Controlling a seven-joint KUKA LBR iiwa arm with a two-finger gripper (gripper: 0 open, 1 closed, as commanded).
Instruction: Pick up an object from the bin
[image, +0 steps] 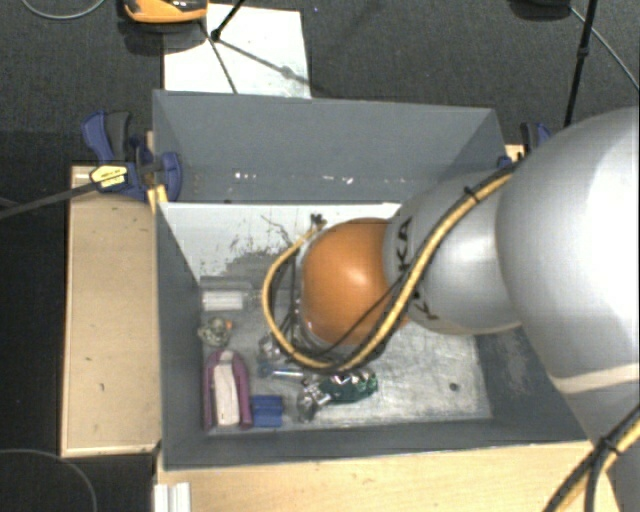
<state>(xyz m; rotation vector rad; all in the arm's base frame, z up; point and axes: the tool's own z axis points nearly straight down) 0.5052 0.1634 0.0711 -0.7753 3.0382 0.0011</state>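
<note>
My gripper (303, 392) is low over the bin floor near the front, under the orange cover. A dark green object (354, 388) lies right beside it on the right, touching or nearly so. A small blue block (266, 410) sits just left of it by the front wall. Further left lies a purple and pink oblong pack (226, 392), lengthwise along the left wall.
A white flat block (223, 299) and a small clear roundish thing (213, 330) lie by the left wall, further back. The arm with its cables crosses the bin's right half and hides the floor beneath it.
</note>
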